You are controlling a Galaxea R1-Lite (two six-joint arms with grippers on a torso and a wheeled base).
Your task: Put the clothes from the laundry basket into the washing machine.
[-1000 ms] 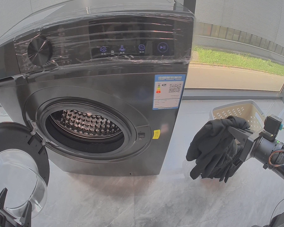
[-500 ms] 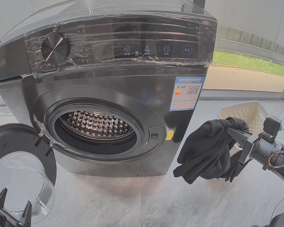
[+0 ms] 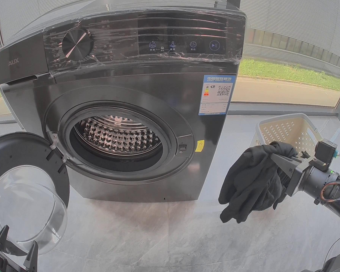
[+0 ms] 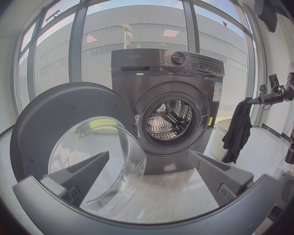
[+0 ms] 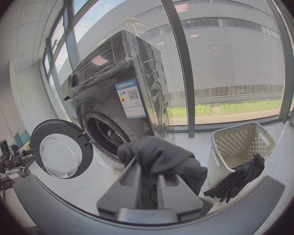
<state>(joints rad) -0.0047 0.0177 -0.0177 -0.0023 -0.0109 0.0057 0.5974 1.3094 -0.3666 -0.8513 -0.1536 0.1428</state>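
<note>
Garment [image 3: 253,178], soft & light, droops mid-right from R gripper [image 3: 278,161], jaws clamped on its bunched top, a good hold; L gripper [image 3: 18,239] lower left, jaws apart.

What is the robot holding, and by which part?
The right end effector is shut on a black garment, pinching a bunched fold near its top; the rest hangs free. The left end effector holds nothing.

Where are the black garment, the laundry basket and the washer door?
black garment [image 3: 253,182], head view, middle of the hanging cloth.
laundry basket [image 3: 287,131], head view, perforated inner back wall.
washer door [image 3: 22,148], head view, dark frame above the glass bowl.
</note>
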